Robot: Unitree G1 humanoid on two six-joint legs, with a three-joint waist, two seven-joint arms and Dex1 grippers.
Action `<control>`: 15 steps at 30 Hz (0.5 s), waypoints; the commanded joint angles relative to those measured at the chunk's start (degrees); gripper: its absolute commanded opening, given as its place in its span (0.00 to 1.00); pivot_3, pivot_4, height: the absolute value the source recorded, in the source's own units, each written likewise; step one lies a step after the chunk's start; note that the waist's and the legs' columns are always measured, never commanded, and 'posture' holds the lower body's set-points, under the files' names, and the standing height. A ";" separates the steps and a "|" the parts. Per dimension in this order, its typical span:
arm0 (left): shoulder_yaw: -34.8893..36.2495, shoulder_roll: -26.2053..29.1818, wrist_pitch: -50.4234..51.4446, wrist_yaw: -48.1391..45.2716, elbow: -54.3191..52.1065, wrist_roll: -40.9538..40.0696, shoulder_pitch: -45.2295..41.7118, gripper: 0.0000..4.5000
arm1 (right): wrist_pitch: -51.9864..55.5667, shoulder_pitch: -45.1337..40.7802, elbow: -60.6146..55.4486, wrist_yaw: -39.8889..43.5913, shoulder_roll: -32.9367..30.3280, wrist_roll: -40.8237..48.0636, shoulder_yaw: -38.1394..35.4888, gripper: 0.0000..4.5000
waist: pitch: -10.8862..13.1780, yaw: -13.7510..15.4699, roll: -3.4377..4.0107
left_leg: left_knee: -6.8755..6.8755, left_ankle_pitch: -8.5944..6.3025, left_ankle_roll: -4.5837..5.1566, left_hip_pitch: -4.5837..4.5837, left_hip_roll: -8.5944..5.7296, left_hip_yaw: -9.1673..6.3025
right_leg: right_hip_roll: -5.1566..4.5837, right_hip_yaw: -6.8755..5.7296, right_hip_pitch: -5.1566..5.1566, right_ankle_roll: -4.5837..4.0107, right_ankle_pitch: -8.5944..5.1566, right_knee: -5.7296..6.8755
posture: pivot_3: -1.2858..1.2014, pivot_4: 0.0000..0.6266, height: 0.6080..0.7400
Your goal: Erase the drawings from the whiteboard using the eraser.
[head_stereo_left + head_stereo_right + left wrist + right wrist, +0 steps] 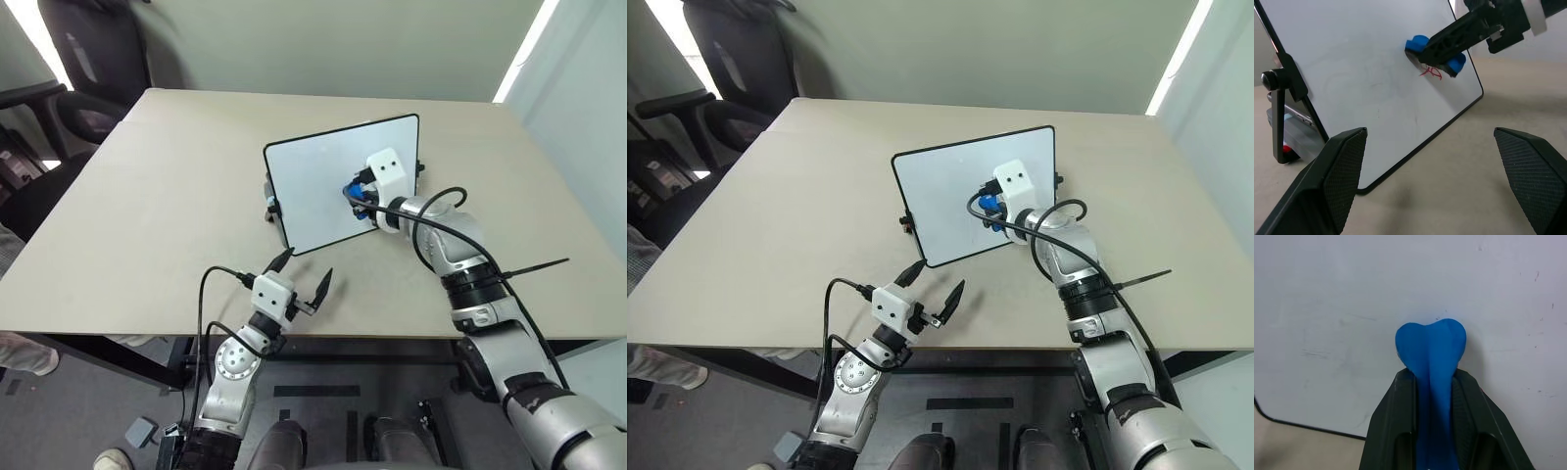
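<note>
**Eraser pressed to the board at the red scribble**

Nearest, the left tool [304,277] hovers above the near edge of the beige rectangular table [147,215], its two black fingers spread wide and holding nothing. It points toward the board, well short of it.

Beyond it stands the rectangular whiteboard with a thin black frame and rounded corners [313,186], tilted back on small black stand feet. The right tool [1437,51] reaches in from the right side, its black fingers closed tightly on the small bright blue bone-shaped eraser [1431,345]. The rounded blue end sticks out past the fingertips and meets the white surface. In the left wrist view, the small red loop-shaped marker drawing [1431,73] shows just below the right tool's fingers, partly hidden by them, on the lower right part of the board. The remaining white surface carries only faint grey smudges.

Farther off, past the table's far left corner, sits a black office chair [93,59].
</note>
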 commanded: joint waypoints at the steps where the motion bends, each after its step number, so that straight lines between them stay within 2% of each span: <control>1: -0.07 -0.17 -0.49 0.77 -3.25 0.37 0.24 1.00 | -3.53 -1.17 5.27 -0.21 0.58 -2.31 0.41 0.19 | -0.01 -0.09 0.00 | -0.01 -0.03 -0.07 0.02 0.00 0.00 | 0.00 0.01 0.00 -0.08 0.05 0.01 | 0.52 0.24 1.00; 7: 0.07 0.18 -0.09 1.02 -4.33 0.21 0.89 1.00 | -3.12 0.45 6.12 0.86 0.93 -3.75 1.76 0.19 | 0.01 -0.22 0.01 | 0.01 -0.04 -0.14 0.01 -0.06 -0.02 | 0.03 0.06 -0.09 -0.65 0.39 -0.04 | 0.52 0.24 1.00; 15: -0.11 0.26 0.21 0.78 -3.95 0.10 0.64 1.00 | -3.71 -0.15 5.60 1.06 0.23 -4.64 0.98 0.19 | 0.02 -0.26 0.02 | 0.00 0.22 -0.27 -0.04 -0.04 -0.03 | 0.07 0.05 -0.26 -0.73 0.44 -0.03 | 0.52 0.24 1.00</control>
